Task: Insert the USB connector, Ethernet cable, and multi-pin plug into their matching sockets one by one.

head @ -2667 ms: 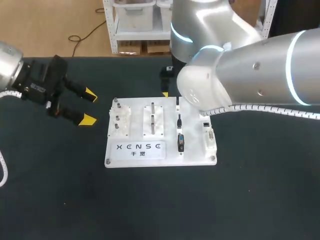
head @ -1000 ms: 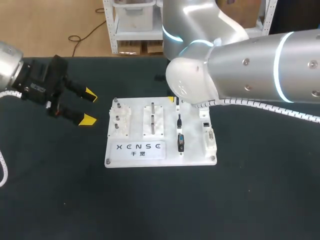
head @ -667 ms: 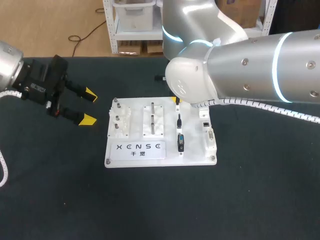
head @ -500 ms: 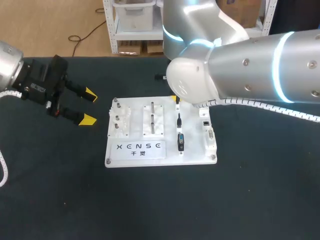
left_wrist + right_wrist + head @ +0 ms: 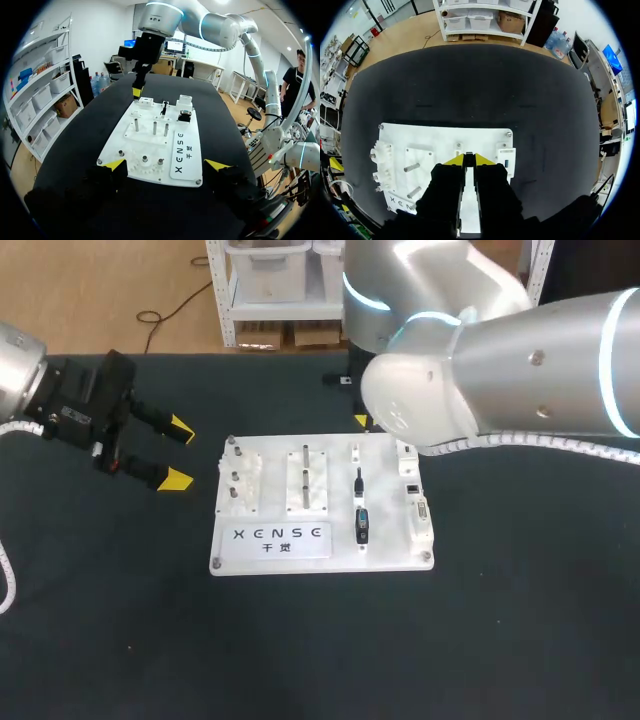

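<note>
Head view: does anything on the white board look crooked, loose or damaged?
Nothing stands out. The white board lies flat, its metal pegs stand upright, and the black connector sits in line with its row. No loose or broken parts show.

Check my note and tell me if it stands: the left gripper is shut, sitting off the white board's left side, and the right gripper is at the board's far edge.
Not quite. The left gripper is open, not shut: the head view shows its yellow tips well apart with nothing between them. The rest stands: it sits off the white board's left side, and the right gripper is at the board's far edge.
</note>
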Controlling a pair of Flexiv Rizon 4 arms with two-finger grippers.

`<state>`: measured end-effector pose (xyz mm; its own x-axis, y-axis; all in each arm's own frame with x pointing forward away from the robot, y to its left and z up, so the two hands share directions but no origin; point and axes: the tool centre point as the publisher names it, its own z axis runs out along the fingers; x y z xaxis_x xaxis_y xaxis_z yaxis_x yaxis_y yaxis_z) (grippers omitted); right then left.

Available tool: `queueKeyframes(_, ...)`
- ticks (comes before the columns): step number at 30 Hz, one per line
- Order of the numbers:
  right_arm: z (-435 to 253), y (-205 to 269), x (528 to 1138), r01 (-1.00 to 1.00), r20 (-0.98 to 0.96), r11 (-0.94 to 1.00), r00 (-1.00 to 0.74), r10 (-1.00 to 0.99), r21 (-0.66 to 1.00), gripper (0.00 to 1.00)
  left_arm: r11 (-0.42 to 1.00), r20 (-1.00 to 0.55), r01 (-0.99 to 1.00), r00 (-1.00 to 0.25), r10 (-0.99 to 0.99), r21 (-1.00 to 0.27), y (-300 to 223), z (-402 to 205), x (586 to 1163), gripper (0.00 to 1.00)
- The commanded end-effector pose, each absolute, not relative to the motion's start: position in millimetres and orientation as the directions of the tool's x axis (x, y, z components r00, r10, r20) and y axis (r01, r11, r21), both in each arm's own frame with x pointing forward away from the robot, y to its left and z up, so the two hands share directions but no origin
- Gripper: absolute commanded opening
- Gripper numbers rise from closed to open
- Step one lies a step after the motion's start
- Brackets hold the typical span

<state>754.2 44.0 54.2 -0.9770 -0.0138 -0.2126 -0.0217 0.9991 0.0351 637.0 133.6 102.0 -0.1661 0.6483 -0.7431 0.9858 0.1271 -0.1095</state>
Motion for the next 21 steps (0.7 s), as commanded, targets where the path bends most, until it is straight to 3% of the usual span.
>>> queueKeyframes(1, 56.0, 24.1, 741.1, -0.025, -0.287, 0.999, -0.958, -0.011, 0.043, 0.0, 0.128, -0.746, 0.986, -0.163, 0.645, -0.105, 134.1, 101.0, 636.0, 1.0)
queueKeyframes(21, 40.3, -6.5, 737.2, 0.002, -0.28, 1.0, -0.96, 0.001, -0.003, 0.0, 0.128, -0.746, 0.986, -0.163, 0.645, -0.105, 134.1, 101.0, 636.0, 1.0)
